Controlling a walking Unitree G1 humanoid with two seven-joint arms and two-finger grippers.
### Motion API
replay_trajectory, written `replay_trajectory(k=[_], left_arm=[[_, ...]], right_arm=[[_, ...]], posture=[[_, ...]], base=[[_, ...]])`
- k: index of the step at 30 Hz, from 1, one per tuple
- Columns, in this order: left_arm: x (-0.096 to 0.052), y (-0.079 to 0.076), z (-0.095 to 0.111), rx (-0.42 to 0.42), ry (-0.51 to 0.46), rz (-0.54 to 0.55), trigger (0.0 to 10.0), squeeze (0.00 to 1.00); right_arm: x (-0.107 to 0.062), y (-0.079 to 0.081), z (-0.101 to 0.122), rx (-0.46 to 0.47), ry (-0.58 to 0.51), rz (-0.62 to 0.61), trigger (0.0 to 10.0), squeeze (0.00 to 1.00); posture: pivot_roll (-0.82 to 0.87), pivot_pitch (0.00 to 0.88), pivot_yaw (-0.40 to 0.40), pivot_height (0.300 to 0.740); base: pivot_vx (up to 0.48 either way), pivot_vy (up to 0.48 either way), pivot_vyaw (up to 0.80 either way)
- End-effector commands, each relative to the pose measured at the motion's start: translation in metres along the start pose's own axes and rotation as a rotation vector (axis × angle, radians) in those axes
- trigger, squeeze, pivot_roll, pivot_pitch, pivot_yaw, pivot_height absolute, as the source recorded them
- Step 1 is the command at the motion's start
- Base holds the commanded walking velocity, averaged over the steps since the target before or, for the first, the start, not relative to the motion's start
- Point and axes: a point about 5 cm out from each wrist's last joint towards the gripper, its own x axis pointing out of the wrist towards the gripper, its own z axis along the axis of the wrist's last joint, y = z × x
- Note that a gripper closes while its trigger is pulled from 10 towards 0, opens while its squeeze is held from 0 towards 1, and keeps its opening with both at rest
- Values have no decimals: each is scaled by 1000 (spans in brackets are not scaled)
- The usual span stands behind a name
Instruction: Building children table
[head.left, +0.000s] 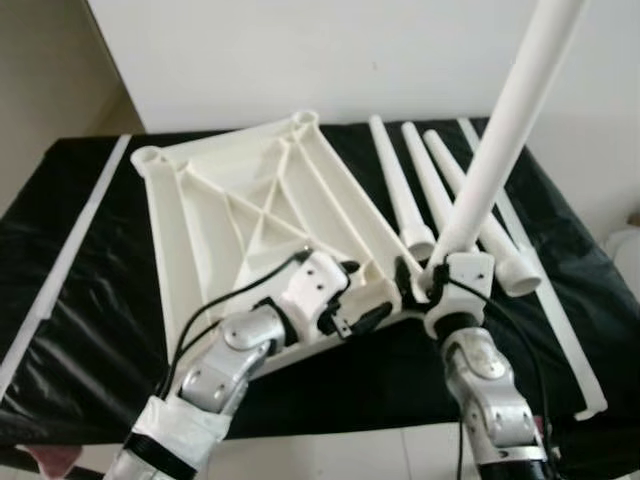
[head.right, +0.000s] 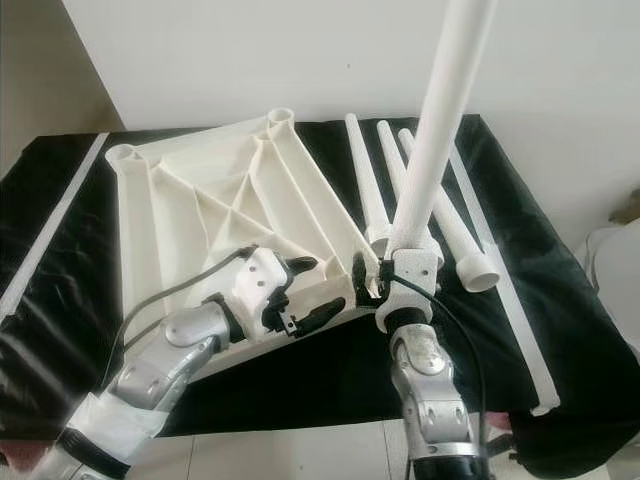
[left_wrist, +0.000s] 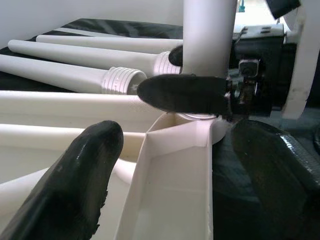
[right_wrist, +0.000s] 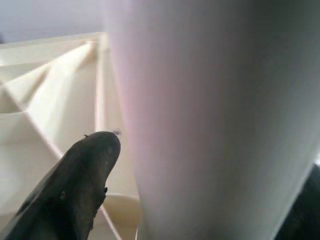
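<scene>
Right pincer (head.left: 432, 283) is open around the foot of a white leg (head.left: 505, 130), which stands upright at the tabletop's (head.left: 240, 210) near corner socket. The left wrist view catches what the head views miss: the leg's base sitting right over the socket rim. Left pincer (head.left: 355, 300) straddles the tabletop's near edge, fingers (left_wrist: 75, 185) spread apart. Three spare legs (head.left: 400, 185) lie toward the black bench's (head.left: 90, 300) far right corner.

Two silver jointed arms with white wrist housings, black cables looping alongside; left gripper (head.left: 365, 300) and right gripper (head.left: 425, 280) have long black fingers.
</scene>
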Motion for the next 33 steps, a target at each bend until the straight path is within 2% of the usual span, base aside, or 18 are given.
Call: replay_trajectory(k=[1, 5, 9, 12, 17, 19, 21, 24, 25, 33], left_arm=[[-1, -6, -5, -10, 21, -62, 10000, 0], [1, -10, -4, -13, 17, -82, 10000, 0], [3, -16, -1, -20, 14, -116, 10000, 0], [3, -17, -1, -27, 13, -120, 10000, 0], [-2, -19, 3, -48, 21, -145, 10000, 0], [-5, -17, 11, -59, 13, -152, 10000, 0], [-5, -17, 11, -59, 13, -152, 10000, 0], [-12, -22, 18, -62, 25, -197, 10000, 0], [-17, -25, 20, -52, 39, -223, 10000, 0], [-24, -23, 16, -31, 72, -192, 10000, 0]], right_arm=[[-1, -1, 3, 11, -17, 39, 10000, 0], [0, -12, 5, -38, -7, 118, 10000, 0], [1, -25, 8, -111, 11, 261, 10000, 0], [0, -26, 8, -116, 9, 270, 10000, 0], [-6, -18, 4, -97, 19, 272, 10000, 0], [-8, -9, 4, -76, 7, 270, 10000, 0], [-8, -9, 4, -76, 7, 270, 10000, 0], [-8, -1, 4, -51, 2, 280, 10000, 0], [-6, 6, 4, -24, -1, 305, 10000, 0], [0, 18, 1, 13, 0, 331, 10000, 0]], posture=[[-151, 109, 39, 740], [-157, 109, 41, 740], [-155, 111, 40, 740], [-151, 113, 37, 740], [-145, 119, 32, 740], [-144, 132, 37, 740], [-144, 132, 37, 740], [-145, 145, 37, 740], [-141, 155, 31, 740], [-122, 160, 26, 740]], base=[[0, 0, 0], [0, 0, 0], [0, 0, 0], [0, 0, 0], [0, 0, 0], [0, 0, 0], [0, 0, 0], [0, 0, 0], [0, 0, 0], [0, 0, 0]])
